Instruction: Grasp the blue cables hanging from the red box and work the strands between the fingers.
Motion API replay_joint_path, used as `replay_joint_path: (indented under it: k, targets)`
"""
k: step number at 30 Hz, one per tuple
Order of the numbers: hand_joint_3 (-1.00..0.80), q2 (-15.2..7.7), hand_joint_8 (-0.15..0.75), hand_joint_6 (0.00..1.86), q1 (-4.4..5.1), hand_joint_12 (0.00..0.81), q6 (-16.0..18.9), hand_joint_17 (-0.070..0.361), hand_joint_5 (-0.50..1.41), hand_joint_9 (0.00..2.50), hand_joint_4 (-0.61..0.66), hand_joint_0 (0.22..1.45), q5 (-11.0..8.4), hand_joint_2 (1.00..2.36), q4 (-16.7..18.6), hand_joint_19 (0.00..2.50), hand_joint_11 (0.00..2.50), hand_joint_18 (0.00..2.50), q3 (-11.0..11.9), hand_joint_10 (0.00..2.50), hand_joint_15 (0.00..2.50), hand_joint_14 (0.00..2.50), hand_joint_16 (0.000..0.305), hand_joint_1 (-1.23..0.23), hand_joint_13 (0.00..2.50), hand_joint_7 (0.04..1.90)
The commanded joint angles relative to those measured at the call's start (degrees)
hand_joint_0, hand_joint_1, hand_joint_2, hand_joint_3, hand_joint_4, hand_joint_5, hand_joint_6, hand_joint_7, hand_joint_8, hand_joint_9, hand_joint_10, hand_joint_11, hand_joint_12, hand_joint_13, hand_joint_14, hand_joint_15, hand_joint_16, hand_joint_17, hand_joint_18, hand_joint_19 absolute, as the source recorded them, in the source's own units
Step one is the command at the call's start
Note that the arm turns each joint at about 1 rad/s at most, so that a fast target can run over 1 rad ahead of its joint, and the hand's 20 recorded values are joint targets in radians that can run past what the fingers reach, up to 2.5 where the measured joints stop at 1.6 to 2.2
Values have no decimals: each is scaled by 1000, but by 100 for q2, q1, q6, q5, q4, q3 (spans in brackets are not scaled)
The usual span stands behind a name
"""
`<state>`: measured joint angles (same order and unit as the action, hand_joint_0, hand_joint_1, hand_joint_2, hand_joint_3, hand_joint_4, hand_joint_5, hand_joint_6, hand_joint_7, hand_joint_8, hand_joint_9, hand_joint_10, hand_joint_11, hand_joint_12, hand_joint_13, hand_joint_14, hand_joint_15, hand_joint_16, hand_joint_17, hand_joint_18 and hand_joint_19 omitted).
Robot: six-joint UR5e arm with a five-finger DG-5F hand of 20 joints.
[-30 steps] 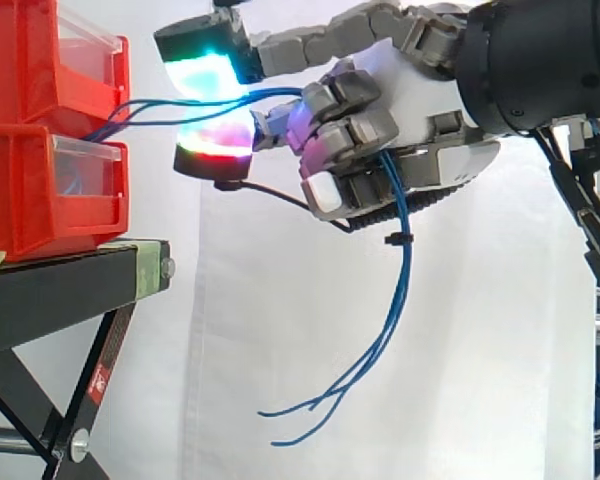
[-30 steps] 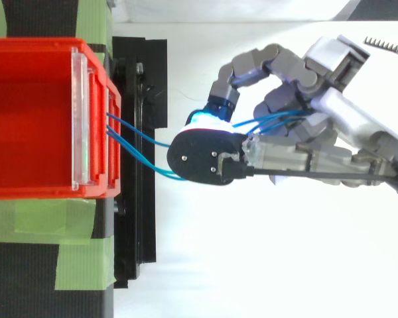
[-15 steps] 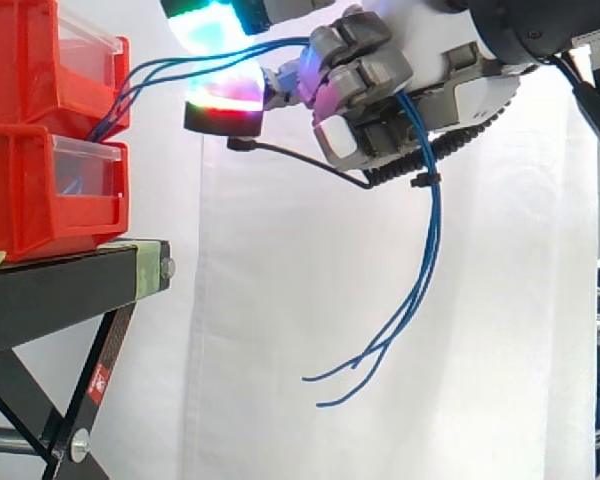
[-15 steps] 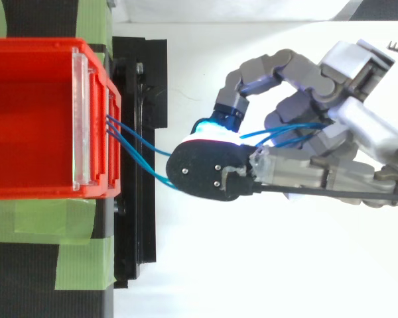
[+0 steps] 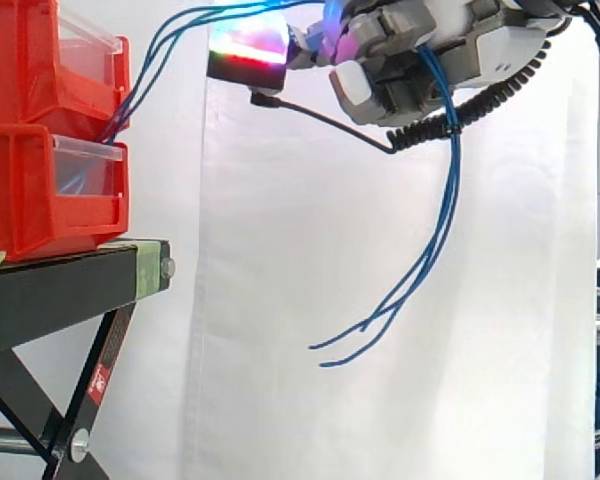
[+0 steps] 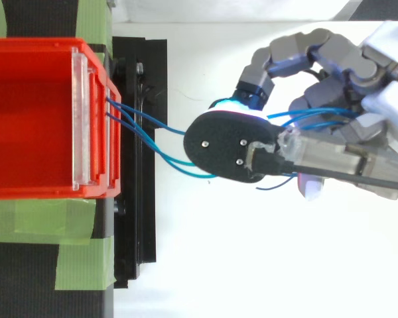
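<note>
Several thin blue cables (image 5: 435,250) run from the gap between the stacked red boxes (image 5: 40,150) up and right into my hand (image 5: 410,60) at the top of the side view. The strands pass between the glowing fingertips (image 5: 248,48), go through the curled fingers, and hang down below the palm with loose ends. From above, the blue cables (image 6: 146,132) leave the front of the red box (image 6: 33,119) and disappear under the black back of a fingertip (image 6: 229,147). My hand (image 6: 345,139) is shut on the strands.
The red boxes rest on a black stand (image 5: 70,290) with green tape (image 6: 53,225) on its top. A white curtain (image 5: 280,350) hangs behind. To the right of the stand is open space below the hand.
My hand has risen and moved right, away from the boxes, drawing the cables steeper and tauter. The hanging ends have come up with it.
</note>
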<state>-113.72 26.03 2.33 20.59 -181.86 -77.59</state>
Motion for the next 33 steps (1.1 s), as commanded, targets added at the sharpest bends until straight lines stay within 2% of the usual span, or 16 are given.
replay_joint_path:
  k: [1, 7, 9, 11, 15, 17, 19, 20, 22, 26, 27, 28, 33]
  targets:
    - [419, -1, 507, 1486, 25, 726, 57, 194, -10, 1641, 281, 1128, -134, 1004, -33, 608, 2500, 2500, 16, 2500, 1785, 2500, 259, -613, 1976, 983]
    - [428, -1, 507, 1487, 25, 726, 49, 194, -11, 1641, 282, 1127, -319, 1004, 169, 608, 2500, 2500, 7, 2500, 1785, 2500, 259, -612, 1976, 983]
    - [419, -1, 507, 1487, 25, 726, 22, 194, -11, 1641, 282, 1128, -442, 1004, 230, 608, 2500, 2500, 60, 2500, 1785, 2500, 259, -614, 1976, 982]
    - [428, -1, 507, 1488, 34, 726, -110, 194, -11, 1641, 282, 1127, -530, 1004, 186, 608, 2500, 2500, 218, 2500, 1785, 2500, 259, -613, 1976, 981]
    - [428, -1, 507, 1488, 34, 726, -329, 194, -11, 1641, 282, 1127, -521, 1004, 116, 608, 2500, 2500, 288, 2500, 1785, 2500, 259, -613, 1976, 983]
    - [418, -1, 507, 1488, 34, 726, -769, 194, -11, 1641, 284, 1128, -521, 1003, -16, 608, 2500, 2500, 324, 2500, 1785, 2500, 259, -613, 1976, 980]
    - [419, -1, 507, 1487, 25, 726, -945, 194, -11, 1641, 282, 1128, -512, 1004, -42, 608, 2500, 2500, 315, 2500, 1785, 2500, 259, -614, 1976, 981]
    - [419, -1, 507, 1488, 34, 726, -1200, 194, -11, 1641, 284, 1128, -512, 1004, -68, 608, 2500, 2500, 315, 2500, 1785, 2500, 259, -614, 1976, 981]
    - [418, -1, 507, 1488, 34, 726, -1481, 194, -11, 1641, 284, 1128, -512, 1003, -68, 608, 2500, 2500, 315, 2500, 1785, 2500, 259, -614, 1976, 980]
    - [418, -1, 507, 1488, 34, 726, -2008, 194, -11, 1641, 282, 1128, -521, 1005, -33, 608, 2500, 2500, 315, 2500, 1785, 2500, 259, -614, 1976, 981]
    - [428, -1, 507, 1488, 34, 726, -2008, 194, -11, 1641, 285, 1127, -521, 1004, -33, 608, 2500, 2500, 315, 2500, 1785, 2500, 259, -614, 1976, 981]
    - [418, -1, 507, 1488, 16, 726, -2386, 194, -11, 1641, 289, 1128, -530, 1004, -7, 608, 2500, 2500, 315, 2500, 1785, 2500, 259, -614, 1976, 979]
    - [427, -1, 507, 1487, 8, 726, -2790, 194, -12, 1641, 281, 1125, -539, 1004, 143, 608, 2500, 2500, 315, 2500, 1785, 2500, 259, -613, 1976, 980]
